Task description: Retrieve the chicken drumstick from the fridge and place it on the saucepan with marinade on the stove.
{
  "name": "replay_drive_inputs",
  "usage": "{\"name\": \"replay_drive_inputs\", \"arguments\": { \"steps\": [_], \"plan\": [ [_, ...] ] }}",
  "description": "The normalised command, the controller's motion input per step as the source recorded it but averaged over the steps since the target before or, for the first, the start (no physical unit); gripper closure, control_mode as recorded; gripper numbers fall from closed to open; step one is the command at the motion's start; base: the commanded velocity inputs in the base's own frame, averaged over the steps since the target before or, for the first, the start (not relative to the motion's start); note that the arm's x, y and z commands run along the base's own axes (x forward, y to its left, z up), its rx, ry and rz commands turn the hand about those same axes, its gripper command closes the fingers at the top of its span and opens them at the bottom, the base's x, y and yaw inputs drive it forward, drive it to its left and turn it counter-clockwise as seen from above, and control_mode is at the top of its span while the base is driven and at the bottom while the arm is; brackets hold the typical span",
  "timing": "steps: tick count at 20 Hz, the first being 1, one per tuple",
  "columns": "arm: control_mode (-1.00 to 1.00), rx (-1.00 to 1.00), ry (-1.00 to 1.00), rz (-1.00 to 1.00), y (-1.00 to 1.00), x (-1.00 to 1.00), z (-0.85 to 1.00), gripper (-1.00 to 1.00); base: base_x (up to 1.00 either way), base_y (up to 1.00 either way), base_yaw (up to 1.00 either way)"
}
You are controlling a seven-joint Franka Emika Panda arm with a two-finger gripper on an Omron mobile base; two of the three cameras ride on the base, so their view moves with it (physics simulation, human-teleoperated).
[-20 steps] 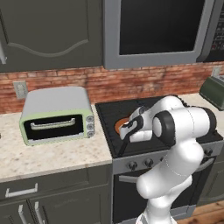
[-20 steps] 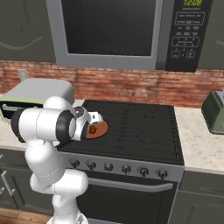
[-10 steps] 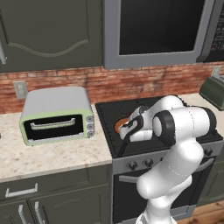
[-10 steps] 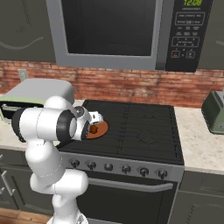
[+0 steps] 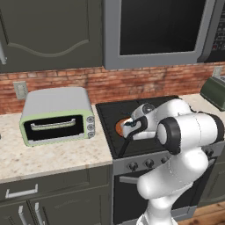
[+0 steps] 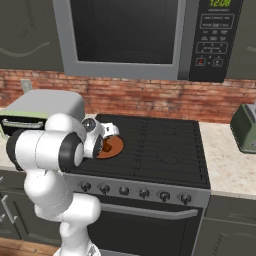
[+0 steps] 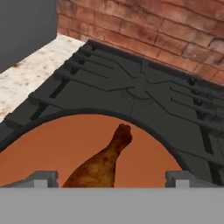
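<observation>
Pretty much the only readable thing is a green "12:08" shown on the microwave [image 6: 135,37] clock display [image 6: 221,3]; the keypad labels below are too blurry to be read.

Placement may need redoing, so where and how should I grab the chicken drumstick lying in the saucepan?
Grip the chicken drumstick across its thick meaty end, coming straight down from above. It lies flat on the marinade in the saucepan, narrow bone end pointing toward the brick wall. The thick end probably gives the open gripper most to close on; the fingers already stand on either side of it.
</observation>
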Motion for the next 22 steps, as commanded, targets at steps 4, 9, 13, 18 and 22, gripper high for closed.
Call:
{"name": "replay_drive_inputs", "arguments": {
  "steps": [4, 9, 13, 18, 22],
  "plan": [
    [-1.00, 0.00, 0.00, -0.07, 0.06, -0.34, 0.95, -1.00, 0.00, 0.00, 0.00],
    [-1.00, 0.00, 0.00, -0.14, 0.00, -1.00, 1.00, -1.00, 0.00, 0.00, 0.00],
    [-1.00, 0.03, 0.04, -0.17, 0.01, -1.00, 1.00, -1.00, 0.00, 0.00, 0.00],
    [-1.00, 0.12, 0.07, -0.05, -0.22, -1.00, 1.00, -1.00, 0.00, 0.00, 0.00],
    [-1.00, 0.01, 0.00, 0.00, -0.26, -1.00, 0.90, -1.00, 0.00, 0.00, 0.00]
  ]
}}
